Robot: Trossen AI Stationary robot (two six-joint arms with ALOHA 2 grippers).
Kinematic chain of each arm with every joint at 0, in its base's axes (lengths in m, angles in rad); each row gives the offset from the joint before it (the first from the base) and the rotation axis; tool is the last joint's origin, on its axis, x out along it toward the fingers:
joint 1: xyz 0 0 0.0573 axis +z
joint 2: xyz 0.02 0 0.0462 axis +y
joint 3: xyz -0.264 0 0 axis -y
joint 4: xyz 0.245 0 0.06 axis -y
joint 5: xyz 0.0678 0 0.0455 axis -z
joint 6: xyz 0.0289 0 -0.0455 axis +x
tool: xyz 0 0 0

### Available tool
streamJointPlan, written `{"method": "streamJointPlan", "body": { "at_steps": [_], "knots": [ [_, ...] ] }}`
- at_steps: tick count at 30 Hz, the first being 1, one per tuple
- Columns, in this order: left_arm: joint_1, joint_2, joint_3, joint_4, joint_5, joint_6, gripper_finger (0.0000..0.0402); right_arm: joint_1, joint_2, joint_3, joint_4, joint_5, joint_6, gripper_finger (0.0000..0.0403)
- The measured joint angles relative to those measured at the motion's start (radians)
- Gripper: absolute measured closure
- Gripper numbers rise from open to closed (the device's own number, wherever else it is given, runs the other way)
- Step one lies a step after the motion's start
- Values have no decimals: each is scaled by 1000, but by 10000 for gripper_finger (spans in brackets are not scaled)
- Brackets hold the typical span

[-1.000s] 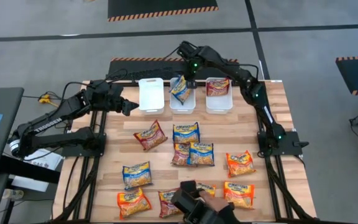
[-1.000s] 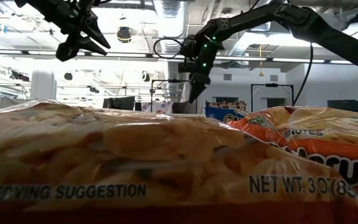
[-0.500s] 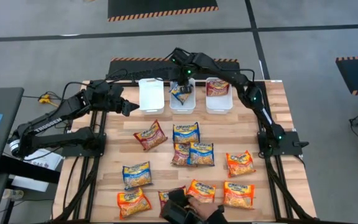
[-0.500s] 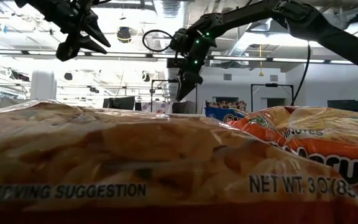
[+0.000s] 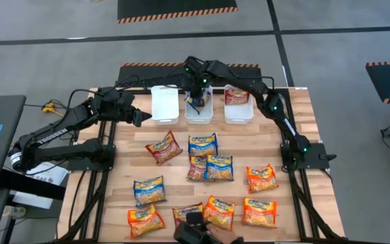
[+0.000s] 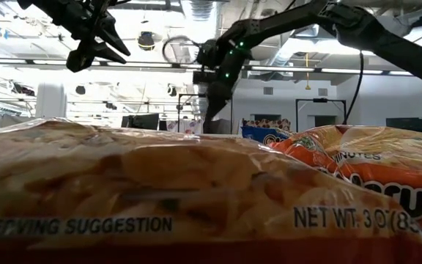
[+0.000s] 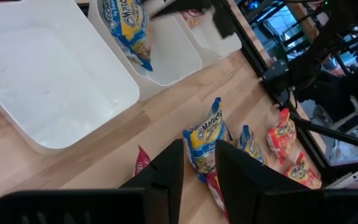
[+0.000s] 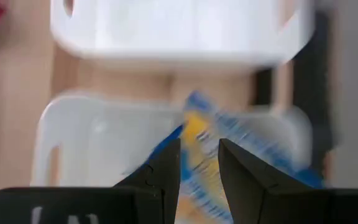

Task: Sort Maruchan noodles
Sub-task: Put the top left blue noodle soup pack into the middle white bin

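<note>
1. Bins: three white bins stood in a row at the table's far edge. The left bin (image 5: 164, 103) was empty, the middle bin (image 5: 198, 107) held a blue packet (image 5: 196, 103), and the right bin (image 5: 238, 103) held a dark red one (image 5: 237, 95). Apparent scheme: one colour per bin.
2. Right gripper (image 5: 196, 93) hung over the middle bin, arm stretched across from its base at the table's right. Its fingers stood apart with the blue packet showing in the gap; whether pinched or already let go, cannot tell.
3. Left gripper (image 5: 143, 118) waited beside the left bin, raised above the table, fingers (image 7: 166, 171) slightly parted, holding nothing.
4. Remaining Maruchan noodles (image 5: 207, 166), orange, blue and red, lay loose across the middle and near table, unsorted.
</note>
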Motion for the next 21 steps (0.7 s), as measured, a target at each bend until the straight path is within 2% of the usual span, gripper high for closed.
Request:
{"method": "streamJointPlan", "body": {
  "at_steps": [4, 11, 17, 21],
  "knots": [
    [0, 0, 0, 0, 0, 0, 324, 21, -27, 3, -7, 1, 78, 268],
    [0, 29, 0, 25, -4, 45, 324, 75, -150, 4, 86, 50, 67, 268],
    [16, 130, 0, 230, -9, 265, 324, 62, -269, 2, 136, 159, 82, 268],
    [44, 175, 0, 373, -7, 315, 324, 56, -331, 2, 155, 202, 85, 267]
  ]
}}
